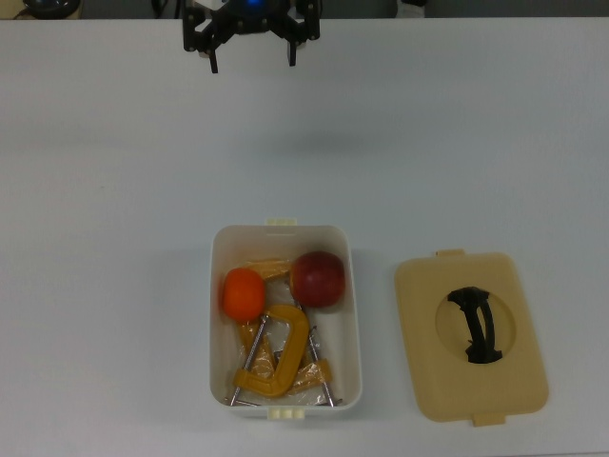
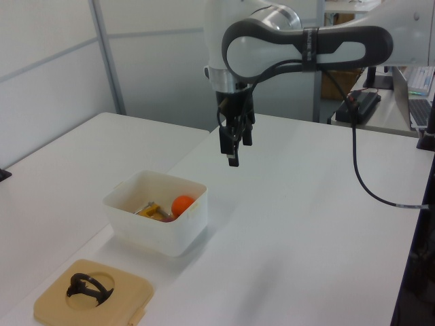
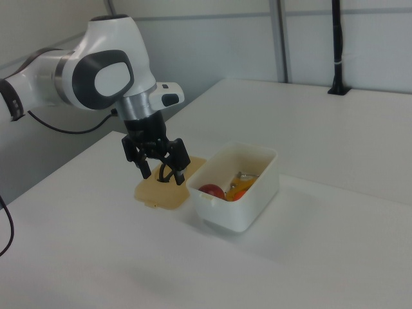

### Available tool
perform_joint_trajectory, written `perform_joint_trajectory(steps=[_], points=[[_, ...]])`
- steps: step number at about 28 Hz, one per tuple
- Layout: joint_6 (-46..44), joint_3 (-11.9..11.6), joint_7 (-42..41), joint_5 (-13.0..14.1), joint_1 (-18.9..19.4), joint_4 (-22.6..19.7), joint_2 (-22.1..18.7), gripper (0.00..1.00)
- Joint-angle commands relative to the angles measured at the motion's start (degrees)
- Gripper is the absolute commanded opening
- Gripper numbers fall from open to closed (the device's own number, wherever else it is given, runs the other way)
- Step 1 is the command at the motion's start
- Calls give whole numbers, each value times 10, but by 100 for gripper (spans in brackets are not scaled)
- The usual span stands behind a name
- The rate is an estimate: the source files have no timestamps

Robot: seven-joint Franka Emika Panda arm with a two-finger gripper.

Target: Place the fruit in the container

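The end effector (image 1: 251, 43) hangs released and empty at the top view's upper edge, well apart from the container (image 1: 354, 314) at lower centre. Orange (image 1: 243, 293) and apple (image 1: 317, 279) both lie inside, beside the clamps (image 1: 278, 357). The task looks finished; nothing remains to grasp.

The arm (image 3: 96, 74) is glossy white with rounded, bulbous shells, broken by dark grey bands and oval panels at the joints. A short bare-metal collar sits below the last white segment, above the wrist. The gripper (image 3: 161, 172) is black and angular, with two thin black fingers (image 1: 212, 59). A black cable (image 2: 360, 176) loops loosely from the arm at the right of the left view.
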Motion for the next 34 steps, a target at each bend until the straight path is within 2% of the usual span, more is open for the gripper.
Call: perform_joint_trajectory(steps=[1, 18, 34], points=[[-6, -9, -19, 9, 2, -11, -7, 100], [-7, -2, -21, 2, 3, -11, 2, 100], [-11, -10, -16, 3, -3, 3, 1, 100]])
